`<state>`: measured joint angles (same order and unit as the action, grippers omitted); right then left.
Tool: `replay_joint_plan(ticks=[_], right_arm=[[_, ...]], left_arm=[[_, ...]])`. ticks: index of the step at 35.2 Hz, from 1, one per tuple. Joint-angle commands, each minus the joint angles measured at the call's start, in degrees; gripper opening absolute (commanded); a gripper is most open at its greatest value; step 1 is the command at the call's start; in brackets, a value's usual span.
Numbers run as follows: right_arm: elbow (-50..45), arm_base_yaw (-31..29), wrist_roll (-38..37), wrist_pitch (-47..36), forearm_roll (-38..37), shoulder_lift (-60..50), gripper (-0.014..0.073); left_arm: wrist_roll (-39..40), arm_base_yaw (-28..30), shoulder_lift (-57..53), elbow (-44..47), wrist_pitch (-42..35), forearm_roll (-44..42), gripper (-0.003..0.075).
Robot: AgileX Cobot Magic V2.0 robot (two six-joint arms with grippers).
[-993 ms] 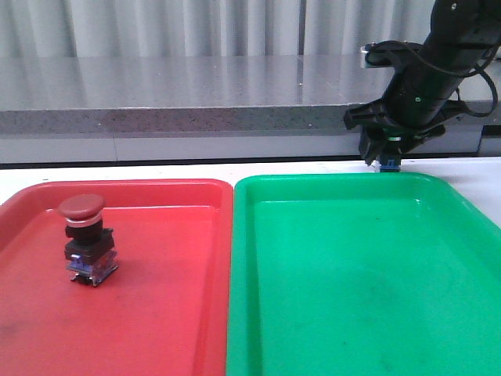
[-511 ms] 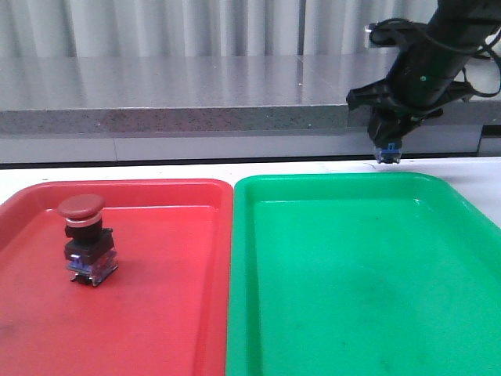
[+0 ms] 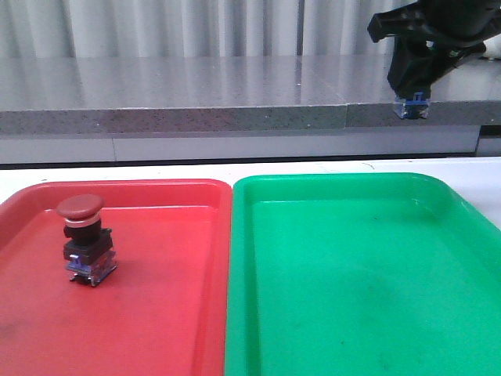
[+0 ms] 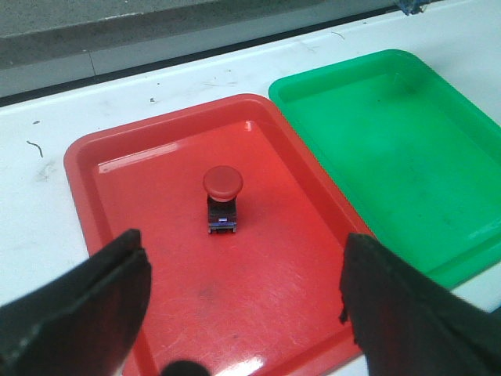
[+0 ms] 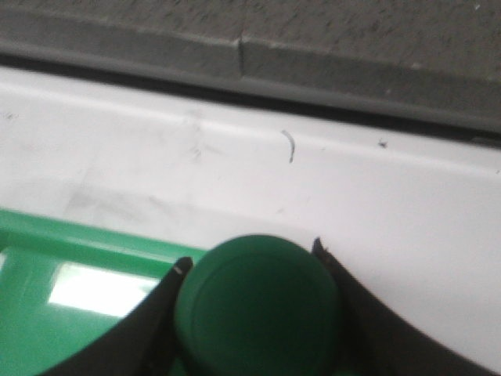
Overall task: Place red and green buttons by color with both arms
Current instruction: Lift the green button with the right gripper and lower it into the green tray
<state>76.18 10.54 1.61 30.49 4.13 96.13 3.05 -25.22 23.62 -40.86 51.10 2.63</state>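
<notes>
The red button (image 3: 84,237) stands upright in the red tray (image 3: 156,313), left of its middle; it also shows in the left wrist view (image 4: 222,197). My left gripper (image 4: 243,301) is open and empty, high above the near part of the red tray (image 4: 297,313). My right gripper (image 3: 412,92) is shut on the green button (image 5: 258,309), held high above the far edge of the green tray (image 3: 352,282). In the front view only the button's blue base (image 3: 413,106) shows below the fingers.
The two trays lie side by side on a white table (image 3: 156,171). A grey stone ledge (image 3: 196,102) runs behind the table. The green tray's far rim shows in the right wrist view (image 5: 78,235).
My right gripper has risen with the green button from just above the green tray's far edge to well above it, and moved slightly right. The red button has not moved.
</notes>
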Motion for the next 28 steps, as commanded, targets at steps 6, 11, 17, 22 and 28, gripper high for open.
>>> replay_joint_plan(ticks=[6, 11, 17, 22, 28], right_arm=[[-16.71, 6.16, 0.07, -9.62, 0.85, -14.85, 0.0208], [-26.27, 9.51, 0.07, -13.9, 1.72, -17.78, 0.0208], [-34.77, 10.24, 0.07, -24.05, 2.97, -16.7, 0.0208], [-36.59, 10.24, 0.07, -28.81, 2.97, -14.35, 0.0208], [-36.59, 10.24, 0.07, -31.23, 2.97, -11.19, 0.0208]], left_arm=[[0.2, -0.49, 0.39, -1.55, -4.01, 0.11, 0.0491], [0.2, -0.49, 0.39, -1.55, -4.01, 0.11, 0.0491], [0.2, -0.49, 0.39, -1.55, -4.01, 0.11, 0.0491], [0.2, -0.49, 0.39, -1.55, -4.01, 0.11, 0.0491], [0.2, -0.49, 0.39, -1.55, -4.01, 0.11, 0.0491]])
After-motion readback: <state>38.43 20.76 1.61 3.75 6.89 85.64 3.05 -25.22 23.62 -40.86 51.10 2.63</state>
